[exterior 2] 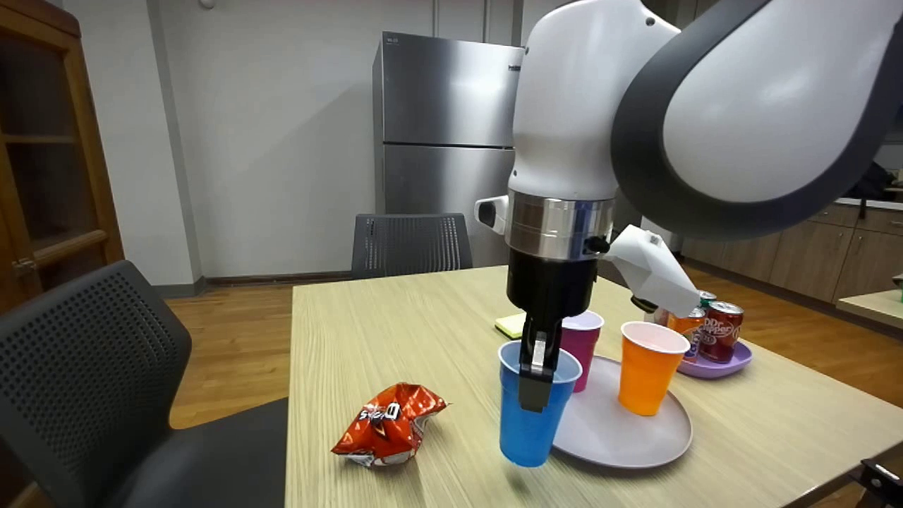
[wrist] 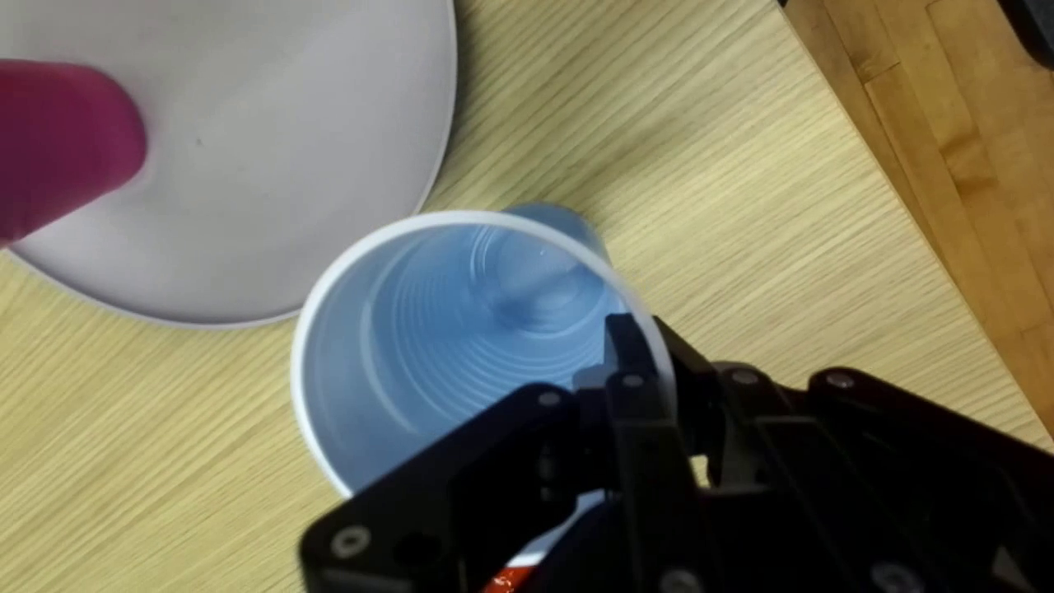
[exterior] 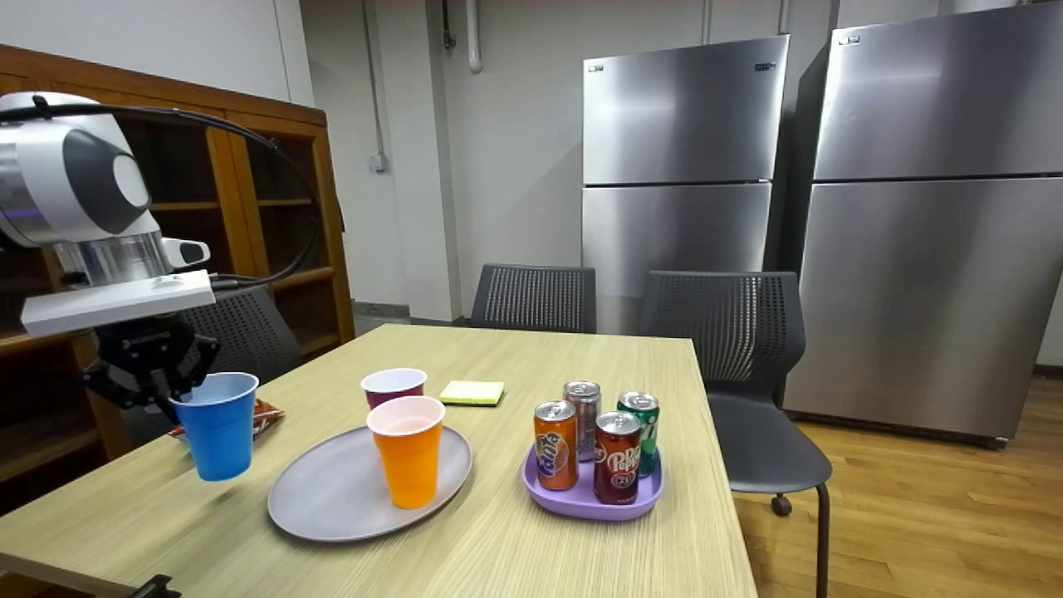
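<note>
- Just above the table [exterior: 498, 552], the gripper [exterior 2: 536, 391] is clamping the side of a blue cup [exterior: 220, 436] near its rim, with one finger reaching inside the cup and the other pressing on the outside.
- The blue cup is hanging clear of the surface, its mouth facing up.
- Just beside the blue cup, a gray plate [exterior: 320, 490] is lying flat on the table; an orange cup [exterior: 411, 465] and a magenta cup [exterior 2: 584, 353] are standing upright on it.
- Near the blue cup, on the side away from the plate, a red snack bag [exterior 2: 395, 423] is resting on the table.
- Past the plate, in both exterior views, a yellow sponge [exterior: 471, 391] is lying on the table.
- Well apart from the gripper, a purple tray [exterior: 569, 504] is holding four soda cans [exterior: 556, 448].
- Dark chairs [exterior: 764, 457] are standing around the table, and steel fridges [exterior: 681, 124] are rising behind.
</note>
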Controlling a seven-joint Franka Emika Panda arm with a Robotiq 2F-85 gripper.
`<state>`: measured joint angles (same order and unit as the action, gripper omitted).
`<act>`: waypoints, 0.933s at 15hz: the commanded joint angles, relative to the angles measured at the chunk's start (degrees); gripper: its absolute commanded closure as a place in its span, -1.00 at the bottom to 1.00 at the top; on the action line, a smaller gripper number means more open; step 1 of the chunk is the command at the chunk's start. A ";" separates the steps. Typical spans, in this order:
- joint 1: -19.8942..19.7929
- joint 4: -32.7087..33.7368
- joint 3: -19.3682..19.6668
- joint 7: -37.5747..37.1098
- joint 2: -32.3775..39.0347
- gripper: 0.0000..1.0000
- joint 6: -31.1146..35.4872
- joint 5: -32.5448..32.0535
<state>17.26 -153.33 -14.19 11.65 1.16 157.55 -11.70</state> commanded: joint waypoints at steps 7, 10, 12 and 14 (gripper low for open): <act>-2.60 -1.41 1.12 -6.60 -3.98 0.97 -1.70 -4.69; -3.28 -0.89 1.67 -9.24 -3.55 0.97 -2.24 -6.91; -3.79 -0.49 2.11 -11.08 -3.17 0.97 -2.63 -8.28; -3.81 -0.11 3.18 -13.54 -2.65 0.97 -2.87 -10.36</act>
<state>14.24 -154.10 -11.55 2.51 -0.69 156.96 -18.45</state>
